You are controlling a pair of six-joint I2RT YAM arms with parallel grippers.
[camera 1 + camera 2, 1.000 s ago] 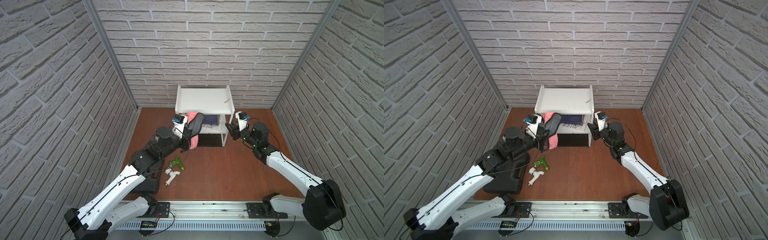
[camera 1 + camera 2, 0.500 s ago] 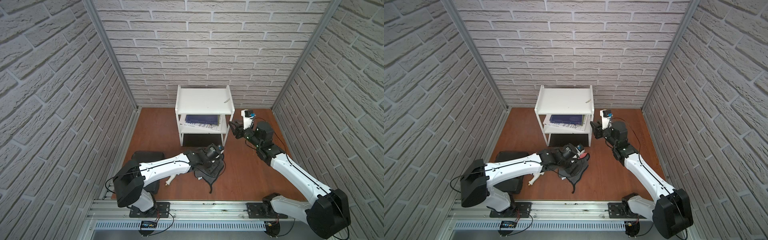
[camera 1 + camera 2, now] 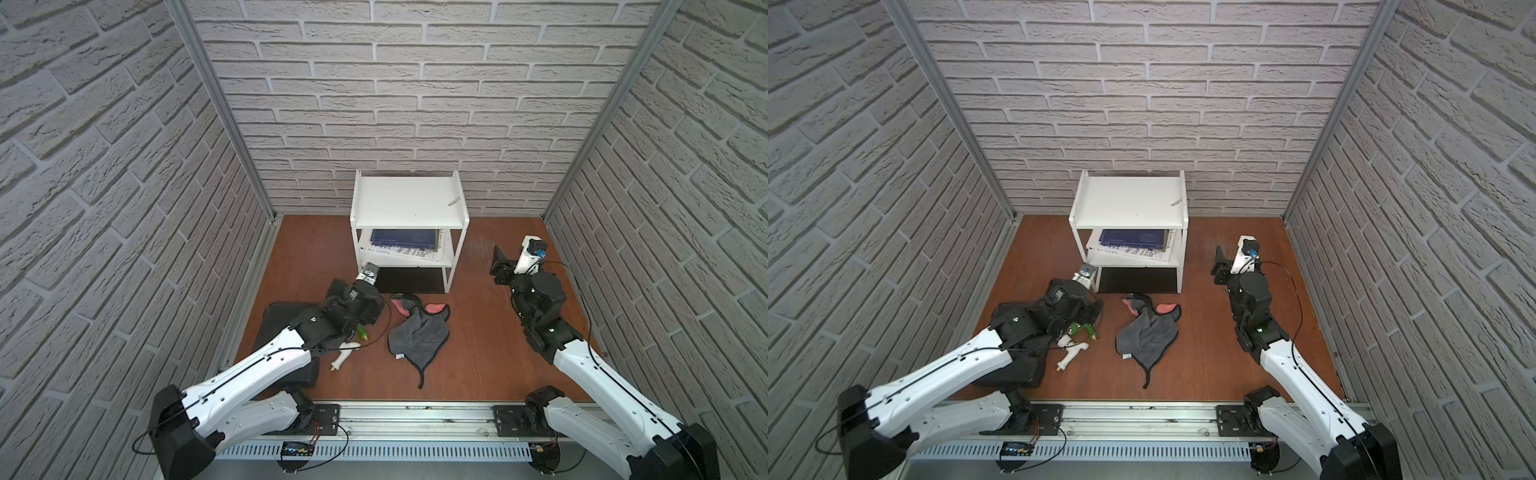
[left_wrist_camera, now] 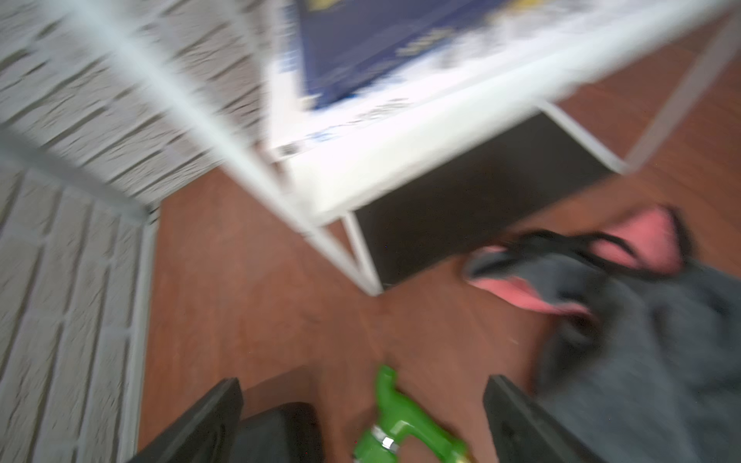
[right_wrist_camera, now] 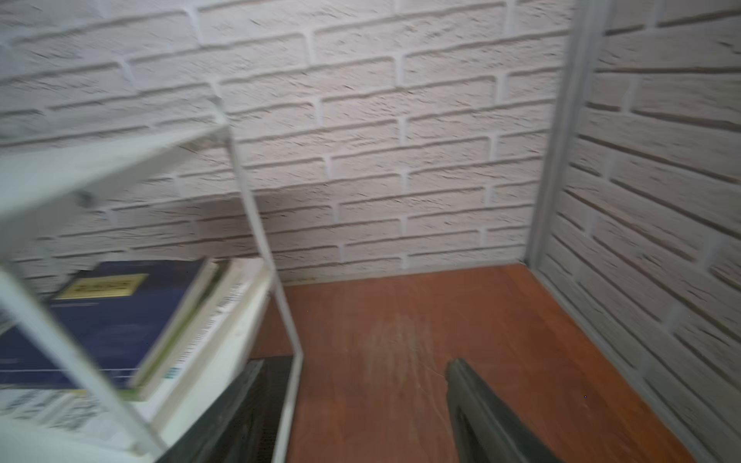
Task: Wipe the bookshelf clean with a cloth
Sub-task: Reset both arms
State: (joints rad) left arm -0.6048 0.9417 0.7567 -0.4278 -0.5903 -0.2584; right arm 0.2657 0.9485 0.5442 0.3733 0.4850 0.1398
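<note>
**A:** What has moved since a second ago?

**B:** The cloth (image 3: 417, 332) has left the left claw (image 4: 363, 397). It was held up at the bookshelf (image 3: 407, 199) and now lies mostly flat just in front of it.

**A:** And the claws?

**B:** Both are spread and empty, the right claw (image 5: 357, 373) beside the bookshelf.

**A:** The room?

**B:** A brown wooden floor (image 3: 478, 353) and white brick walls (image 3: 415, 104) on three sides. I count one bookshelf, one cloth, one black case (image 3: 279, 318), one green tool (image 4: 401, 417) and one white tool (image 3: 341, 358).

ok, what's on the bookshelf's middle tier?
A blue book lies flat on paler books on the bookshelf's middle tier. The top board covers the tier's back, so anything there is hidden.
</note>
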